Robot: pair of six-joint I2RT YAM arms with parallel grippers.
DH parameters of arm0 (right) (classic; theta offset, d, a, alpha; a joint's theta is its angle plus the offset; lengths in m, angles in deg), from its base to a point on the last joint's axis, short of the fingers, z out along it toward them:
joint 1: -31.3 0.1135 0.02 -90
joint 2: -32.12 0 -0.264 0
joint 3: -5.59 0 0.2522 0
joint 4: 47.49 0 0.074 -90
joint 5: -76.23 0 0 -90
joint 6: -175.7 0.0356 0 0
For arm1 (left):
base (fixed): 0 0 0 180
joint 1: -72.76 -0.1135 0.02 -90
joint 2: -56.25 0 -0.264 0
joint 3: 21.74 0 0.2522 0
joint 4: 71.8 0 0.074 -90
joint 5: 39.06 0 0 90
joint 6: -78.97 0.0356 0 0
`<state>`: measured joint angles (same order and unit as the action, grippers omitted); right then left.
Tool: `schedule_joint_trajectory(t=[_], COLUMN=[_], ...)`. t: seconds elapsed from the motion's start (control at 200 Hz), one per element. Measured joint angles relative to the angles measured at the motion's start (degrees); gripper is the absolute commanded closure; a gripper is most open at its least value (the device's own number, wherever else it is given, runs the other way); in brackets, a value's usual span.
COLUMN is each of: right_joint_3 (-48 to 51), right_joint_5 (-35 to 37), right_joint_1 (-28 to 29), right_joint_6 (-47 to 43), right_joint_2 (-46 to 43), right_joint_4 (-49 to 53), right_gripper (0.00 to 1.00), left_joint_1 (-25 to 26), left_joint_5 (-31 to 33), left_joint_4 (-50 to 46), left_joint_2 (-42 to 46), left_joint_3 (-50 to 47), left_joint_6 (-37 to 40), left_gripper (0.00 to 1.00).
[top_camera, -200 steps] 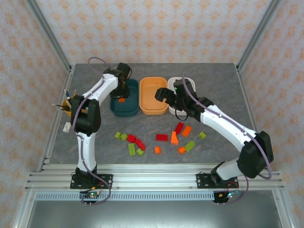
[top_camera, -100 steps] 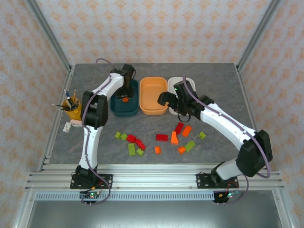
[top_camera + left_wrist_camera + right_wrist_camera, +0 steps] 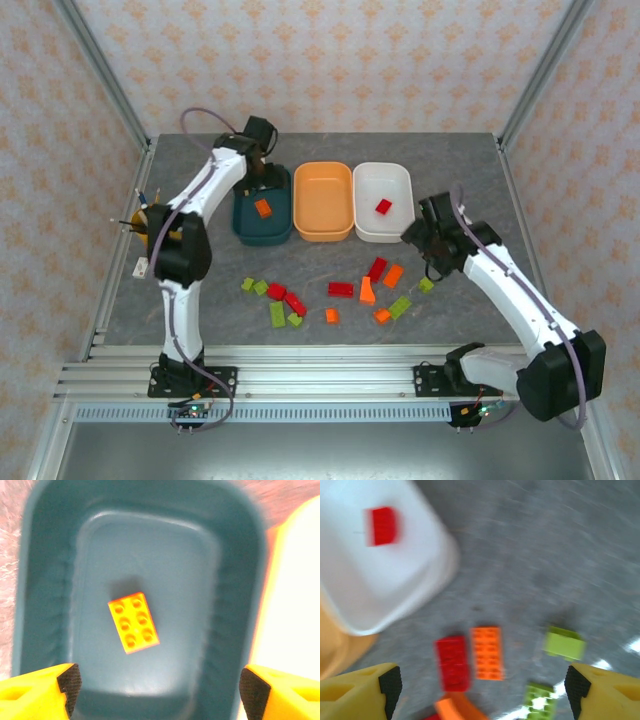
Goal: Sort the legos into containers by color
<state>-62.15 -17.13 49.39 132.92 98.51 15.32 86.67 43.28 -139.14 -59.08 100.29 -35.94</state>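
My left gripper point(image 3: 262, 175) hangs open over the dark teal container point(image 3: 243, 222). An orange lego point(image 3: 263, 208) lies flat on that container's floor, free of the fingers. In the left wrist view the same orange lego point(image 3: 133, 622) rests inside the teal container point(image 3: 45, 580), above my open left gripper point(image 3: 157, 690). The orange container point(image 3: 323, 235) holds nothing. A red lego point(image 3: 384, 206) lies in the white container point(image 3: 365, 225). My right gripper point(image 3: 425, 238) is open above the table, over a red lego point(image 3: 452, 662), an orange lego point(image 3: 487, 652) and a green lego point(image 3: 563, 642).
Several red, orange and green legos lie scattered across the near middle of the table, from a green one point(image 3: 248, 285) to another green one point(image 3: 426, 285). A yellow cup of pencils point(image 3: 152, 225) and a small white block point(image 3: 141, 267) stand at the left edge.
My left gripper has opened and the orange lego now lies in the teal container. My right arm has swung away from the white container toward the front right, uncovering the red lego there.
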Motion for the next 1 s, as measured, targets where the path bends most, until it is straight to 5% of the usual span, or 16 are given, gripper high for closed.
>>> schedule_joint_trajectory(t=[0.25,0.515,1.001], right_joint_3=[9.79,11.93,11.19], right_joint_5=[-5.33,-8.02,-8.28], right_joint_1=[-2.86,-5.42,-6.29], right_joint_6=[3.21,1.73,-4.66], right_joint_2=[2.21,7.96,15.54], right_joint_4=[-0.68,-6.86,-9.18], right_gripper=[0.14,0.26,0.48], left_joint_1=[8.85,15.82,16.83], left_joint_5=[-9.68,-14.71,-14.36], left_joint_4=[11.91,18.78,21.35], left_joint_2=[27.56,40.52,48.76], left_joint_3=[-23.12,-46.47,-51.76], left_joint_6=[-3.96,-11.37,-16.44], left_gripper=[0.08,0.07,0.07])
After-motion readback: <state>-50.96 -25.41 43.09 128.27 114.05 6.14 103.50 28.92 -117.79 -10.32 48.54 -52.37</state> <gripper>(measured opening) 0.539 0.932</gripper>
